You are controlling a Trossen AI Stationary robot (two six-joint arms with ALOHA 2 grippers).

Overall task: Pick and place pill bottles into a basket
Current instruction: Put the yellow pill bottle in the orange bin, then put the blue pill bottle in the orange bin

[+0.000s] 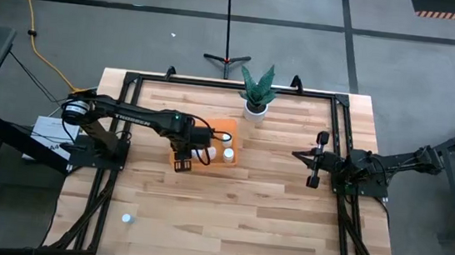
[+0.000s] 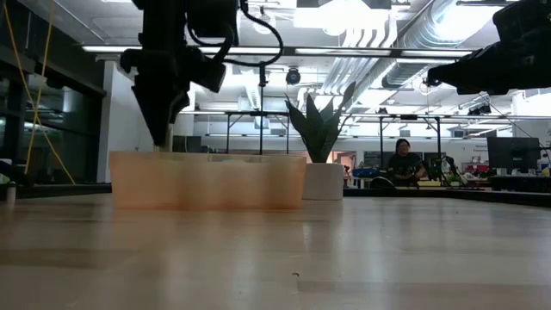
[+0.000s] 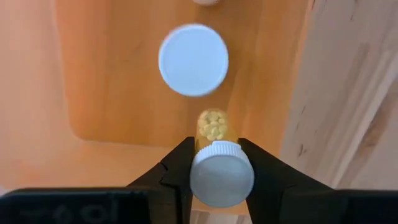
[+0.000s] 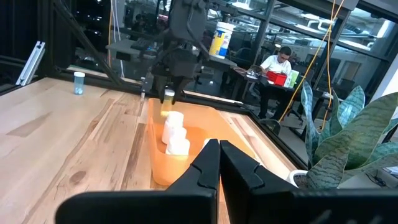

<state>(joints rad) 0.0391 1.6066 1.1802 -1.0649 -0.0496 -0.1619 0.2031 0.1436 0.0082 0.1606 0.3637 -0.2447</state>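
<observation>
**Left gripper holds a pill bottle over the basket's edge**

The left gripper (image 3: pixel 221 177) is clamped on a pill bottle (image 3: pixel 219 168), its two dark fingers (image 3: pixel 177 171) pressed against the white cap from either side. Through the bottle's clear body a cluster of small yellowish pills shows just beyond the cap; the rest of the bottle is hidden behind the cap and the fingers. The bottle hangs over the basket's (image 1: pixel 226 127) near left corner, right by its rim.

Inside the basket, another bottle (image 3: pixel 193 60) stands upright, seen only as a round white cap from above. A further cap is cut off at the frame's edge in the left wrist view. From overhead the left arm covers much of the basket, and only a few white caps (image 1: pixel 227 154) can be made out beside it. In the low view the basket's cloudy orange wall (image 2: pixel 207 179) blurs its contents.

One bottle (image 1: pixel 127 217) stands alone on the table (image 1: pixel 270 207), near the front left corner, well apart from the basket.

The right gripper (image 4: pixel 218 163) waits at the table's right side, fingers together. A potted plant (image 1: pixel 257 91) stands just behind the basket. A seated person (image 2: pixel 401 162) shows in the room beyond.
</observation>
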